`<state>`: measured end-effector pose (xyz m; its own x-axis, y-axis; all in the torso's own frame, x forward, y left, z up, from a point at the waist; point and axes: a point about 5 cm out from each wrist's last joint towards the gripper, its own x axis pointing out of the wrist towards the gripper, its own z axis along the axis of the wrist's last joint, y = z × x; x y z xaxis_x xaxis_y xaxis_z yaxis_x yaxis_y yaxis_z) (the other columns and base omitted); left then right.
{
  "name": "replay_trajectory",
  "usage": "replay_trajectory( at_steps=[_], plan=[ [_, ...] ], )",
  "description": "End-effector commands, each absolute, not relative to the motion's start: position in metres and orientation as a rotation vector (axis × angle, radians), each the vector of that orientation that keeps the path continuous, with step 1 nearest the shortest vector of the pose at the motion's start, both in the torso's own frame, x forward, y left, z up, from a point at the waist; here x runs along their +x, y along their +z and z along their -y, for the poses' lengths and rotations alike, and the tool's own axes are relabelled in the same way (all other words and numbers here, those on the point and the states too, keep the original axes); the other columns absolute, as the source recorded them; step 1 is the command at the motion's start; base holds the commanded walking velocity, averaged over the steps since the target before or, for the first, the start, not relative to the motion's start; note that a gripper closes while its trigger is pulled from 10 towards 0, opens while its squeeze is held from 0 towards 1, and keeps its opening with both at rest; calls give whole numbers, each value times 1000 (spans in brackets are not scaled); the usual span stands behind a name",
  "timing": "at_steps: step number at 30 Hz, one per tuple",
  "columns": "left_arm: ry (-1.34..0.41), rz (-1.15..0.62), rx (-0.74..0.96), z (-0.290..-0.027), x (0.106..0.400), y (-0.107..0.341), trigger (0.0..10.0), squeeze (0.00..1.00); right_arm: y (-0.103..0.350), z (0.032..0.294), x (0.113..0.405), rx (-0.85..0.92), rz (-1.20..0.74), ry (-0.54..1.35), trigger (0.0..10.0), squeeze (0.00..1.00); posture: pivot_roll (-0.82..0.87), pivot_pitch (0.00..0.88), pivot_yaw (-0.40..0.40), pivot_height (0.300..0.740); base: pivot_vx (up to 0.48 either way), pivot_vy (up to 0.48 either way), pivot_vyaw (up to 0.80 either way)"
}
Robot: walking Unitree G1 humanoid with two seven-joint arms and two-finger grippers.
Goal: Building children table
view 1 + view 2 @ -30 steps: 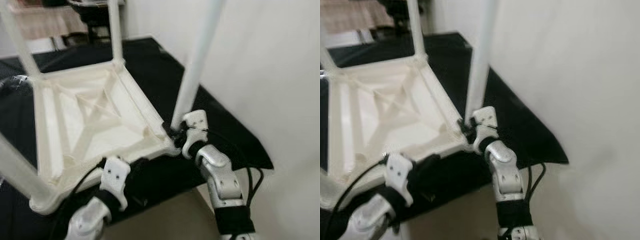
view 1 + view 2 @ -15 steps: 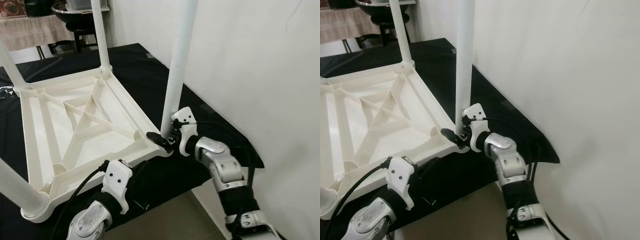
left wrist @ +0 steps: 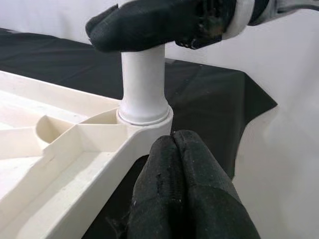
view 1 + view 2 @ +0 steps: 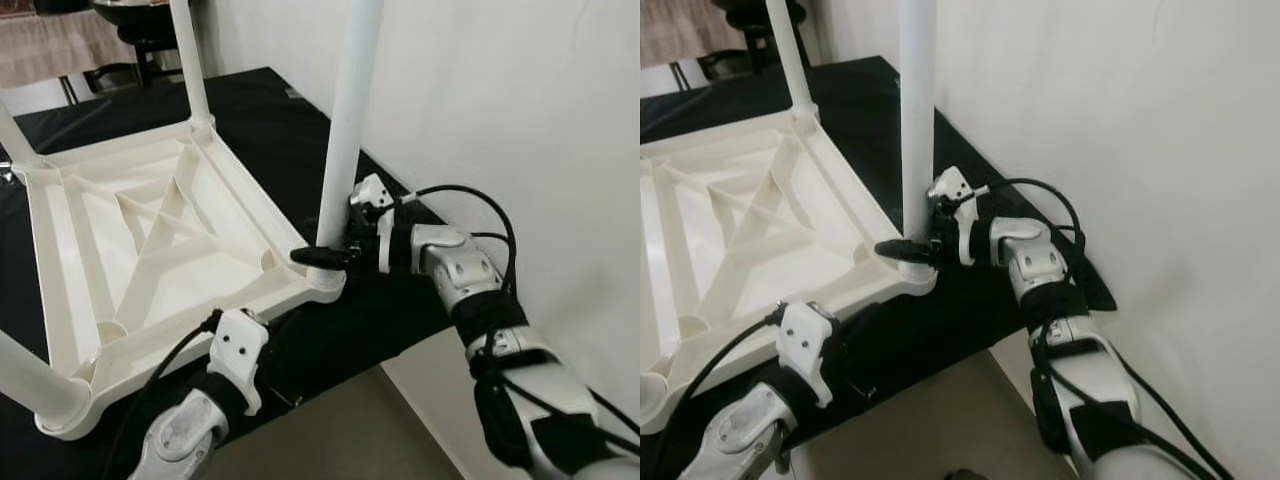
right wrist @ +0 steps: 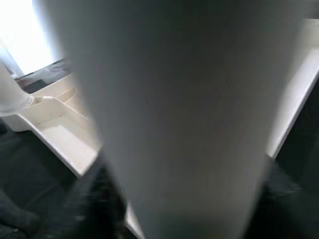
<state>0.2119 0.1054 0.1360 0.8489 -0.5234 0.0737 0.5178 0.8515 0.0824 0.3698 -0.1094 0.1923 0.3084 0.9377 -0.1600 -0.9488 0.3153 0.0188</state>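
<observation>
right gripper (image 4: 330, 256) clamped round the upright leg (image 4: 345, 140) just above its socket; left gripper (image 3: 172, 164), fingers together, sits below that corner.

the left gripper (image 3: 175, 149) sits low in the foreground, its two black fingers (image 3: 199, 189) pressed together with no gap, the tips just below the corner of the upturned white table top (image 3: 60, 149). at that corner a round white leg (image 3: 143, 84) stands upright in its socket collar. the right gripper (image 3: 149, 27) wraps the leg higher up, its black padded fingers closed around the tube. ribbed walls run inside the table top. all of it rests on a counter covered in black cloth (image 3: 209, 104), near the cloth's edge, with a pale wall behind.
</observation>
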Motion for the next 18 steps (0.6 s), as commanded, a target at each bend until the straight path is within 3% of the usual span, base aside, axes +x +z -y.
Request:
replay_trajectory(
  at_steps=[1, 11, 12, 13, 14, 15, 16, 18],
  plan=[
    [-548, 79, 62, -105, 211, 131, 10000, 0, 188, 109, 369, -69, -169, 1278, 0, 0, 56, 78, -68, 740, 0, 0, 0],
    [-549, 78, 57, -104, 208, 132, 10000, 0, 165, 133, 365, -127, -137, 1059, 0, 0, 49, 92, -75, 740, 0, 0, 0],
    [-548, 76, 56, -105, 207, 132, 10000, 0, 148, 132, 356, -104, -159, 878, 0, 0, 44, 94, -73, 740, 0, 0, 0],
    [-548, 76, 56, -105, 207, 132, 10000, 0, 148, 132, 356, -104, -159, 878, 0, 0, 44, 94, -73, 740, 0, 0, 0],
    [-550, 74, 56, -107, 207, 132, 10000, 0, 136, 120, 345, -20, -143, 634, 0, 0, 27, 98, -63, 740, 0, 0, 0],
    [-550, 74, 56, -107, 207, 132, 10000, 0, 136, 120, 345, -20, -143, 634, 0, 0, 27, 98, -63, 740, 0, 0, 0],
    [-553, 73, 57, -107, 207, 132, 10000, 0, 125, 104, 324, 29, -158, 553, 0, 0, 23, 108, -57, 740, 0, 0, 0],
    [-564, 70, 64, -109, 209, 131, 10000, 0, 134, 84, 307, -18, -61, 563, 0, 0, 8, 102, -46, 740, 0, 0, 0]
  ],
)
